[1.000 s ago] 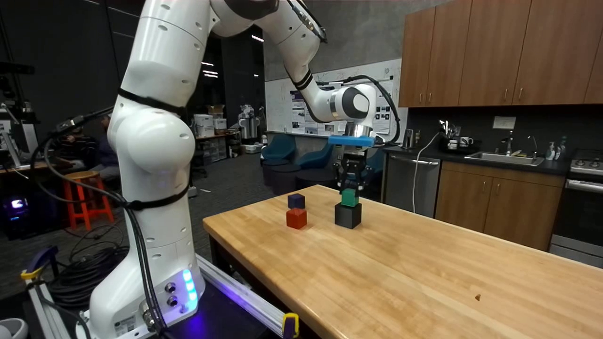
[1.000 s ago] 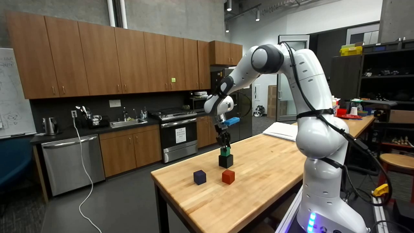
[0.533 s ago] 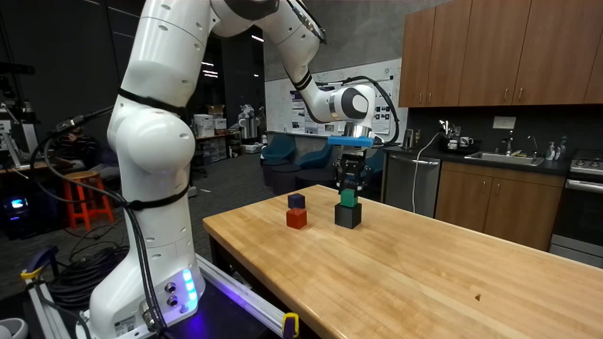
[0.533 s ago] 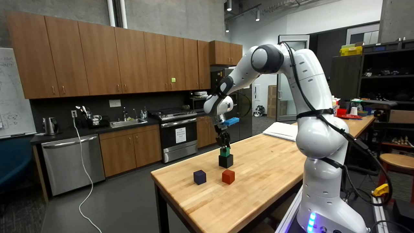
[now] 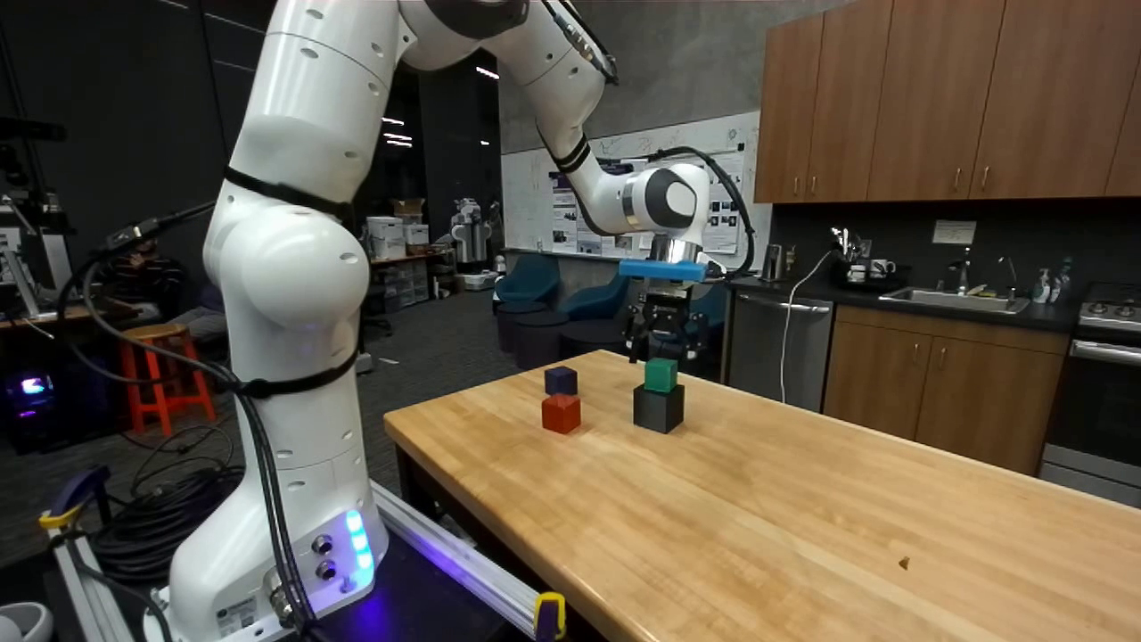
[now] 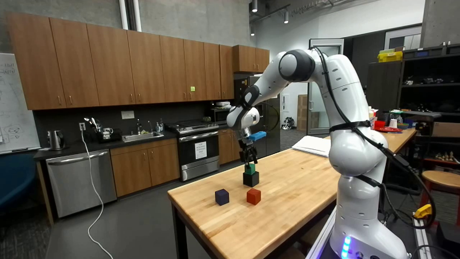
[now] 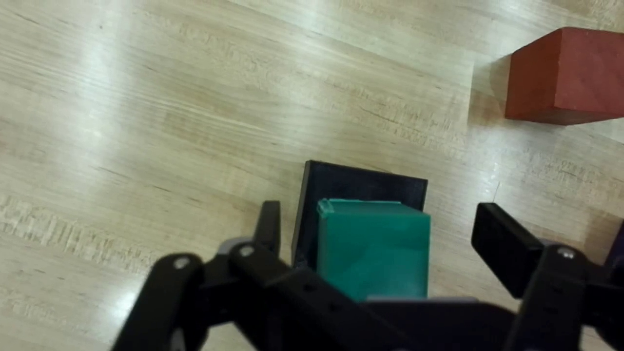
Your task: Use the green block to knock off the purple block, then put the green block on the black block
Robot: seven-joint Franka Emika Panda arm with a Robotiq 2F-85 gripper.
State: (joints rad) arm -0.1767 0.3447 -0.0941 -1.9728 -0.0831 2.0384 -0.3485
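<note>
As the gripper (image 7: 378, 229) hangs overhead, its jaws apart and clear of the green block (image 5: 660, 375), that block rests on the black block (image 5: 658, 411); the purple block (image 6: 222, 197) and red block (image 6: 253, 196) stand nearby, apart, on the table (image 6: 287, 208).

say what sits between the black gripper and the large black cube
A small green cube, resting on the black cube below the open gripper, in both exterior views.

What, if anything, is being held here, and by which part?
Nothing: the jaws stand open around the green cube, not gripping it; it rests on the black cube.
</note>
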